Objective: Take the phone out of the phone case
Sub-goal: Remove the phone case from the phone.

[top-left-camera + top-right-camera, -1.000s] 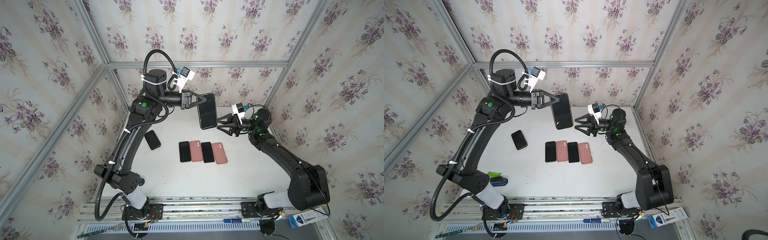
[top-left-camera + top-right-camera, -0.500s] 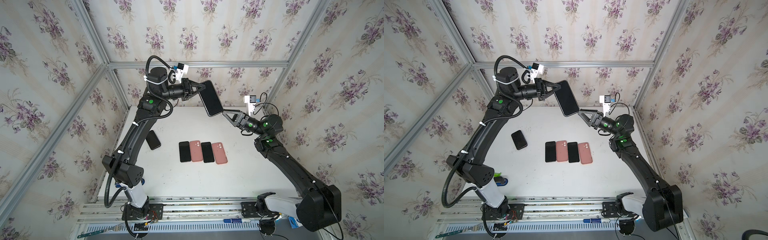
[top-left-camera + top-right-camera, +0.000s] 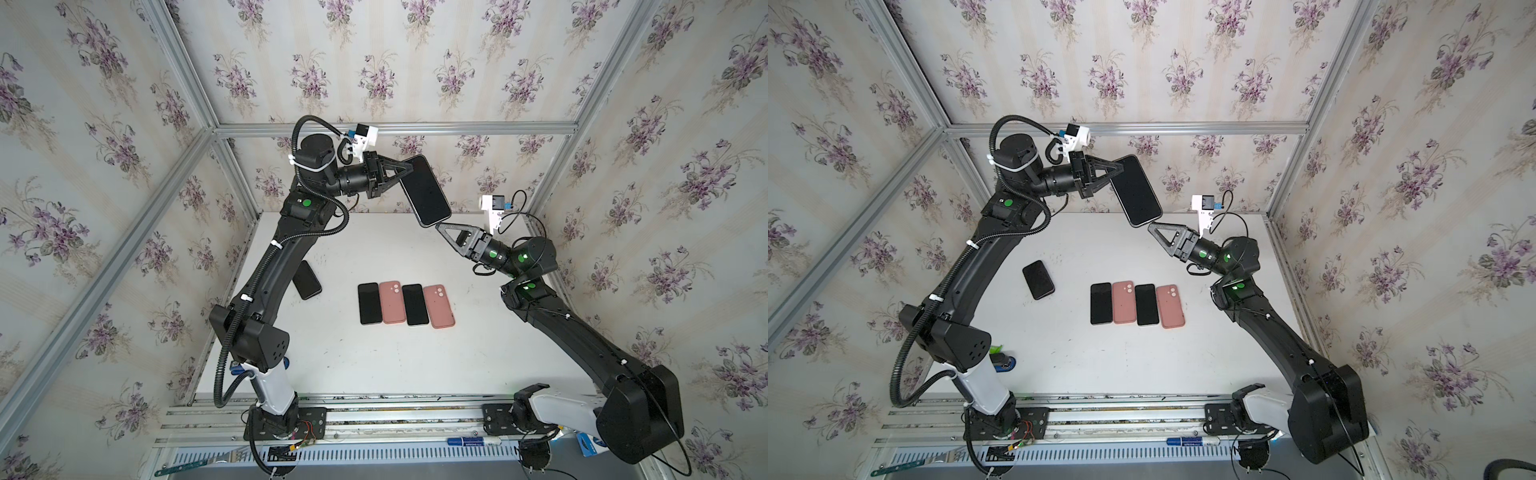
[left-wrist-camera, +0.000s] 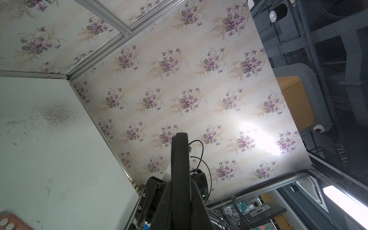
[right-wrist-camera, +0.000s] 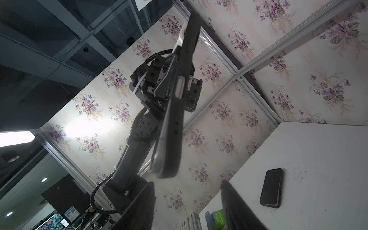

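A dark phone (image 3: 426, 191) in its black phone case hangs tilted in the air above the far side of the table, in both top views (image 3: 1136, 191). My left gripper (image 3: 409, 166) is shut on its upper edge. In the left wrist view the phone (image 4: 179, 159) shows edge-on between the left gripper's (image 4: 179, 185) fingers. My right gripper (image 3: 440, 227) is open, with its tips just below the phone's lower end and nothing between them. In the right wrist view the phone (image 5: 175, 111) ends just short of the right gripper (image 5: 187, 183).
On the white table (image 3: 374, 365) lie in a row a black phone (image 3: 370, 303), a pink case (image 3: 392, 302), a second black phone (image 3: 417, 304) and a second pink case (image 3: 438, 306). Another dark cased phone (image 3: 307, 279) lies near the left arm.
My left arm has raised the phone and tilted it. My right gripper has turned and come up under the phone's lower end, still open.
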